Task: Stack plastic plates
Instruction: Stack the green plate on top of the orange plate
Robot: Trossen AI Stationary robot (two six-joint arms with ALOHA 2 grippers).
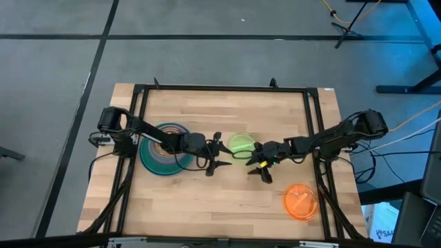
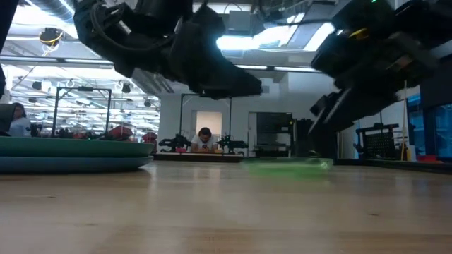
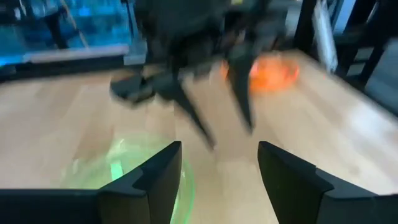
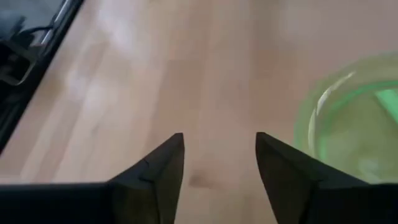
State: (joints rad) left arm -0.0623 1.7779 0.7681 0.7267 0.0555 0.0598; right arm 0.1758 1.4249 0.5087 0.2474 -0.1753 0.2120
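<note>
A stack of plates (image 1: 164, 149), green on top with magenta and blue rings showing, lies on the table's left part; it also shows in the low view (image 2: 70, 155). A lime plate (image 1: 241, 143) lies flat at the table's middle (image 2: 286, 164). An orange plate (image 1: 300, 201) lies flat near the right near corner (image 3: 270, 71). My left gripper (image 1: 222, 151) hovers open just left of the lime plate (image 3: 112, 169), touching nothing. My right gripper (image 1: 256, 164) hovers open at the lime plate's right near side (image 4: 354, 118), also touching nothing.
A black frame (image 1: 220, 88) runs along the table's far edge and down both sides. Bare wood (image 1: 207, 207) lies along the near side between the stack and the orange plate. People sit in the room beyond the table (image 2: 205, 140).
</note>
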